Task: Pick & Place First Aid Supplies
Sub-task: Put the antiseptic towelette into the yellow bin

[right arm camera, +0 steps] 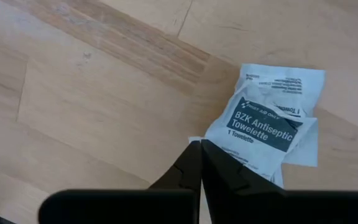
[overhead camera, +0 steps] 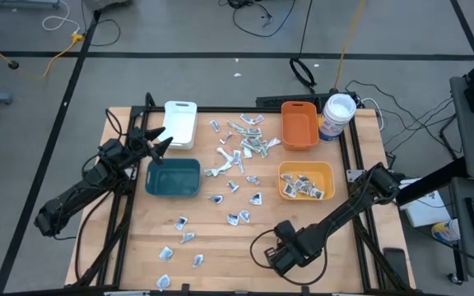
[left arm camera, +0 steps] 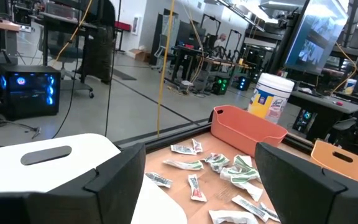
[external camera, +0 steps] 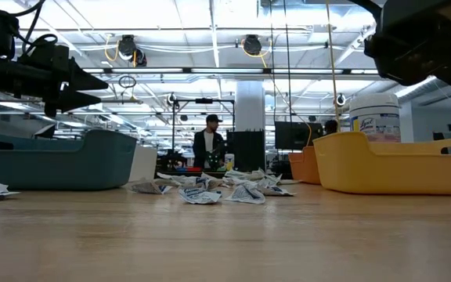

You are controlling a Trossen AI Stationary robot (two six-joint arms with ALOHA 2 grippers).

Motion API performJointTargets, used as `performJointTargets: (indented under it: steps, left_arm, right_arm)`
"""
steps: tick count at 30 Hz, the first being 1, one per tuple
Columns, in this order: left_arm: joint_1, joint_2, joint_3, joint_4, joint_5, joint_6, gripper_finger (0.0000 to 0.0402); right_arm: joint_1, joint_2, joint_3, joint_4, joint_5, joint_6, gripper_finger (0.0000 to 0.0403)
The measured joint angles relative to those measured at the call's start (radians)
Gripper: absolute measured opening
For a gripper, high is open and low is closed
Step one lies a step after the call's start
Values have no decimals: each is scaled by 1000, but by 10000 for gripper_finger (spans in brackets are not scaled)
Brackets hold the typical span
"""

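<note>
I see white packets [overhead camera: 245,152] scattered flat across the table [overhead camera: 220,247]; several lie in the yellow bin [overhead camera: 329,174].

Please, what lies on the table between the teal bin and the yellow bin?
In the high view, several first aid packets lie scattered on bare wood between the teal bin and the yellow bin; no other bin stands there.

Both arms were dark, jointed and slim, trailing black cables; the right gripper [right arm camera: 200,149] had tapering black fingers (matte, wedge-shaped).
</note>
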State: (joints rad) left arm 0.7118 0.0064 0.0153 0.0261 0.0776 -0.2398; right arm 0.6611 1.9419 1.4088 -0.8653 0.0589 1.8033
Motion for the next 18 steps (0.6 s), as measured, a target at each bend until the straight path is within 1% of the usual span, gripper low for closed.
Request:
performJointTargets:
  steps: [8, 15, 18]
  left_arm:
    - [0, 0, 0, 0, 0, 0, 305]
    - [0, 0, 0, 0, 0, 0, 305]
    - [0, 0, 0, 0, 0, 0, 305]
  right_arm:
    - [4, -30, 55, -112, 23, -36, 1]
    - [11, -56, 64, -115, 48, -44, 0]
    - [11, -56, 64, -88, 53, -83, 1]
